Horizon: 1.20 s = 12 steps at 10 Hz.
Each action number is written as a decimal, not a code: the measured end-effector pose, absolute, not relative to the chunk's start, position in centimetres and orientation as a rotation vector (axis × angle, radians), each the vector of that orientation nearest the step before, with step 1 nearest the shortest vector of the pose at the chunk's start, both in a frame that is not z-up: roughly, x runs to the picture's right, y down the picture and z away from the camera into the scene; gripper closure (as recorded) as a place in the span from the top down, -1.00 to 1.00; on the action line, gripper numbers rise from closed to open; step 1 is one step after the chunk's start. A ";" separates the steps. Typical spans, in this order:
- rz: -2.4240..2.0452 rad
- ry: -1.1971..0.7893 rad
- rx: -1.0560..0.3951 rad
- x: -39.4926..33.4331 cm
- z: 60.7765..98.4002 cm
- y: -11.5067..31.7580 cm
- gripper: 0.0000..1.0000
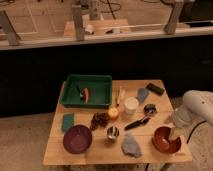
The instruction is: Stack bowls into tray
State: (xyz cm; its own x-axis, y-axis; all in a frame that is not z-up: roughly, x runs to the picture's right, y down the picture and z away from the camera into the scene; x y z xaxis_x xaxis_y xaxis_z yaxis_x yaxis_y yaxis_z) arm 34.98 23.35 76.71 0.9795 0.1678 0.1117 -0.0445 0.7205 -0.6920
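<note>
The tray [102, 92] is a dark green rectangular bin with raised walls, standing level, open side up. The purple bowl [77, 138] sits upright in front of the tray's left end, apart from it. The glossy orange-red bowl [161, 142] sits upright well apart from the tray, in front of it and far to its right. The gripper [173, 132] comes down at this bowl's right rim.

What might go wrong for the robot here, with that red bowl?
The gripper is down at the orange-red bowl, which sits near the front right corner of the table; a poor hold might tip it or nudge it off. The way to the green tray passes the white cup and metal cup, which a carried bowl may knock.
</note>
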 end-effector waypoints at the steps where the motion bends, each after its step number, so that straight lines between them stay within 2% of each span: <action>1: 0.112 -0.173 -0.764 34.7 76.8 23.5 -0.27; 3: 0.100 -0.178 -0.776 34.3 76.8 23.8 -0.69; 5: 0.094 -0.179 -0.793 33.8 76.7 23.9 -0.97; 9: 0.147 -0.260 -0.847 32.8 75.9 22.2 -1.00; 12: 0.289 -0.335 -0.958 32.2 74.9 20.0 -1.00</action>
